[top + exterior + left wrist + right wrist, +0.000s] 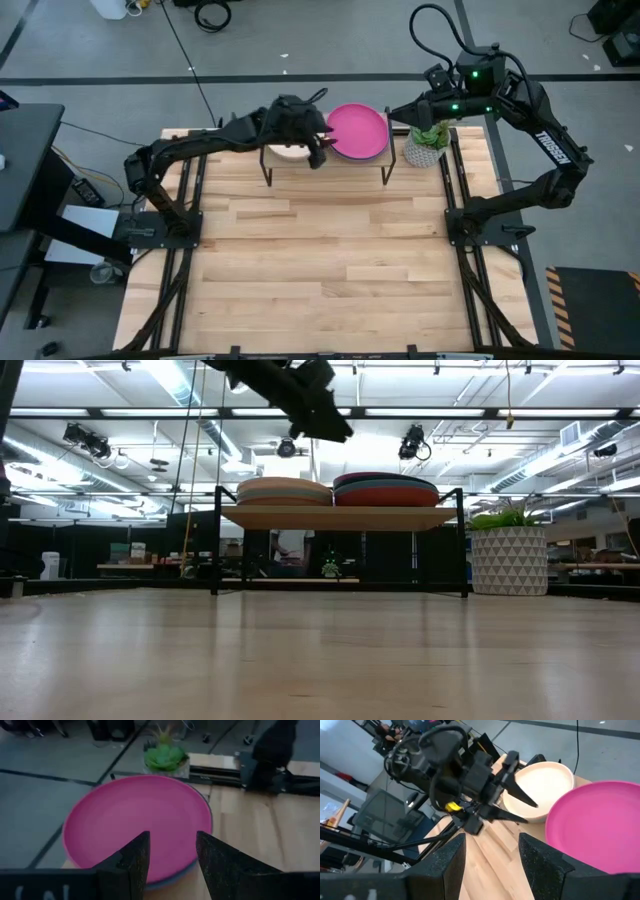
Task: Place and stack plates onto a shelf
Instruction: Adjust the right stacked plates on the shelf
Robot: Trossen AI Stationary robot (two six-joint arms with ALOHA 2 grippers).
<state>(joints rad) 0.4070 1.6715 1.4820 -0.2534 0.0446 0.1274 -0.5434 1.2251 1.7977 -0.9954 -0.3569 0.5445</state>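
The magenta plate lies on top of a stack at the right half of the shelf; in the low view that stack shows an orange-red plate and darker rims beneath the magenta one. At the left half of the shelf sits a second stack topped by the cream plate, with a tan plate showing below it in the low view. The two stacks stand just beside each other. The shelf stands at the far edge of the bench, about midway along it.

The left gripper hangs above the shelf between the two stacks, just at the magenta plate's left rim, its fingers apart and holding nothing. The right gripper hovers off the right end of the shelf near the magenta plate's right rim, its fingers also spread and empty.

A potted plant in a white patterned pot stands at the far right corner of the bench, just beside the shelf's right end.
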